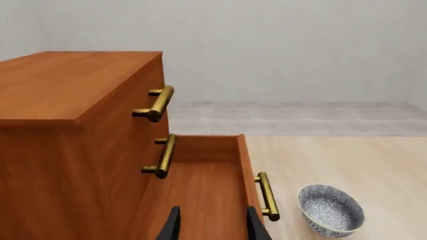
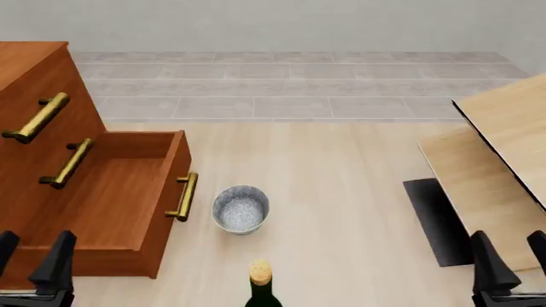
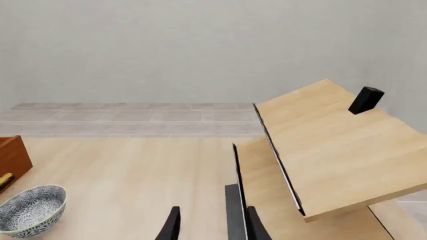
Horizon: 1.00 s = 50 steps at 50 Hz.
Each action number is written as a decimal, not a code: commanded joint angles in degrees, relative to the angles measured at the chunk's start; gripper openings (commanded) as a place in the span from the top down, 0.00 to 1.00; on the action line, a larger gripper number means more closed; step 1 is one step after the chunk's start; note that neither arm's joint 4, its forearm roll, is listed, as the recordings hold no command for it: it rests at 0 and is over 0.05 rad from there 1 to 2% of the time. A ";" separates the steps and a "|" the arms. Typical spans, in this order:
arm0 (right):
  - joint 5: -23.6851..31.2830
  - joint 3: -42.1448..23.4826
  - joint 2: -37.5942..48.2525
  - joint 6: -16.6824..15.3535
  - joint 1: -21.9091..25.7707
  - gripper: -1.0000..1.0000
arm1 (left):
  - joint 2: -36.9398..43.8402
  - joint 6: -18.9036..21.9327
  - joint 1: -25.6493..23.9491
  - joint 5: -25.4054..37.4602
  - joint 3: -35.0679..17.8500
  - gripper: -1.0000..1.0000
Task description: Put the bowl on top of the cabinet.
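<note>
Bowl (image 2: 240, 208) first: it sits upright on the pale wood-grain desk (image 2: 341, 192), just beside the front of the cabinet's (image 2: 34, 115) pulled-out lowest drawer (image 2: 111, 204), close to that drawer's brass handle (image 2: 183, 196) but not touching it. Nothing grips it, and it holds nothing that can be seen. Its speckled grey-blue pattern covers both the inside and the outer wall.

The cabinet stands at the left of the desk in the front view, reddish-brown, with its flat top (image 1: 67, 82) bare in the left wrist view. Two more brass bar handles (image 2: 36, 118) mark the closed drawers above the open one.

At the near edge of the desk, between the two arms, the corked neck of a dark bottle (image 2: 260, 284) rises into the front view. On the right lies pale light-wood furniture (image 2: 503, 160) with dark edges, tilted, with a dark flat patch (image 2: 436, 220) beside it on the desk. A small black block (image 3: 365, 100) rests on that pale furniture in the right wrist view.

Beyond the desk runs a floor of grey tiles (image 2: 282, 83), and behind it a plain pale wall (image 2: 273, 22).

The left tool (image 2: 30, 259) hangs low near the open drawer's front corner, released, fingers apart and grasping nothing. The right tool (image 2: 512, 256) hovers by the pale furniture, likewise released and empty.
</note>
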 commanded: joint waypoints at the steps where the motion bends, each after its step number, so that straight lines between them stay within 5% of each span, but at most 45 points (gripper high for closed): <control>1: -0.08 -0.17 0.27 0.02 0.00 0.00 | 0.36 -0.64 1.12 0.79 -0.01 0.00; 8: -0.08 -0.16 0.28 0.04 0.01 0.00 | 3.77 -1.93 3.86 -1.88 0.00 0.00; 26: -0.08 -0.16 0.28 0.01 0.02 0.00 | 4.24 -0.07 1.10 -2.40 -0.35 0.00; 50: -0.08 -0.17 0.28 0.00 0.01 0.00 | 14.71 1.71 -11.33 4.93 -15.64 0.00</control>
